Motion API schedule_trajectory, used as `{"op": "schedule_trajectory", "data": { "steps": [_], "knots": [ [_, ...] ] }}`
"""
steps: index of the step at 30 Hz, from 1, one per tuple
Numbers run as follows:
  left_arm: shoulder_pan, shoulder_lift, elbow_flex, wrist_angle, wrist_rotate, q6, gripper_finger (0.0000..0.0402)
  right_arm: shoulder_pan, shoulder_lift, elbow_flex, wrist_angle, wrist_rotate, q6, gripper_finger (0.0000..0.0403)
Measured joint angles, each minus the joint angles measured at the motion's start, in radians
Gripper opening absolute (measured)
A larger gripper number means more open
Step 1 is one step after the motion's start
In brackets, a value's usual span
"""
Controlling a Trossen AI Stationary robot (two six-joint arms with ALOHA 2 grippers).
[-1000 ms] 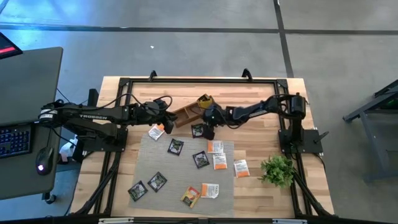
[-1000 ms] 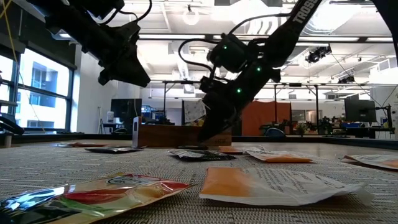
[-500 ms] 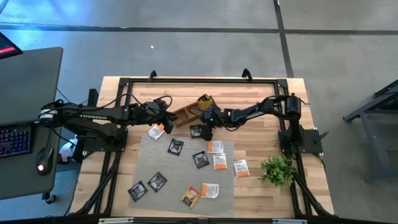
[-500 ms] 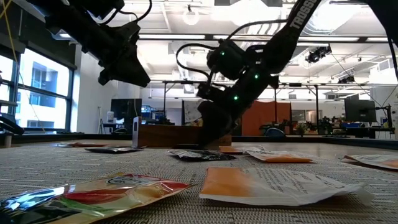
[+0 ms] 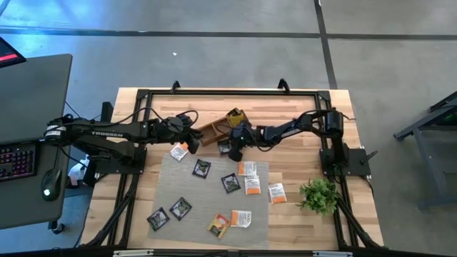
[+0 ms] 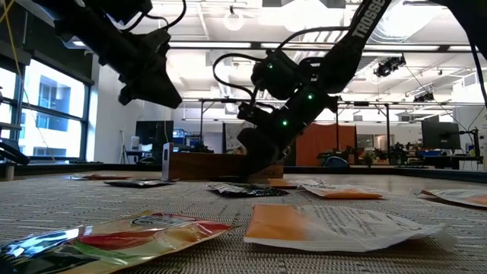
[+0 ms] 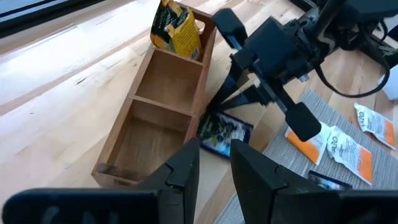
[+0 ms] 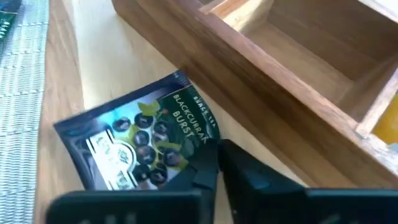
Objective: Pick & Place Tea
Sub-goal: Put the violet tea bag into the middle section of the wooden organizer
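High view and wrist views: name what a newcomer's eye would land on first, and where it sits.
The right gripper is shut on a black blackcurrant tea sachet lying on the bare wood beside the wooden compartment box at the table's middle back. That box holds yellow sachets in an end compartment. More sachets lie scattered over the grey mat, while the left gripper hangs above the box.

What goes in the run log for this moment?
right end effector: shut on black tea sachet | beside wooden box | left end effector: hovering near box
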Motion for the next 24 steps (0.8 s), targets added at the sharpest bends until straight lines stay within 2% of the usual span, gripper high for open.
{"op": "schedule_trajectory", "data": {
  "steps": [5,8,13,18,20,24],
  "knots": [
    [0.000,0.000,0.000,-0.001,0.000,0.000,0.0090,0.001,-0.023,-0.002,-0.003,-0.015,-0.016,0.0020],
    [0.000,0.000,0.000,-0.001,0.000,0.000,0.0090,0.007,-0.072,-0.008,-0.032,-0.035,-0.016,0.0005],
    [0.000,0.000,0.000,-0.002,0.000,0.001,0.0090,0.016,-0.174,-0.009,-0.067,-0.068,-0.024,0.0006],
    [0.000,0.000,0.000,-0.005,0.000,0.002,0.0090,0.016,-0.223,-0.008,-0.059,-0.161,-0.054,0.0004],
    [0.000,0.000,0.000,-0.004,0.001,0.002,0.0090,0.016,-0.239,-0.008,-0.032,-0.145,-0.092,0.0002],
    [0.000,0.000,0.000,-0.004,0.000,0.002,0.0090,0.001,-0.241,-0.006,0.059,-0.028,-0.211,0.0002]
  ]
}}
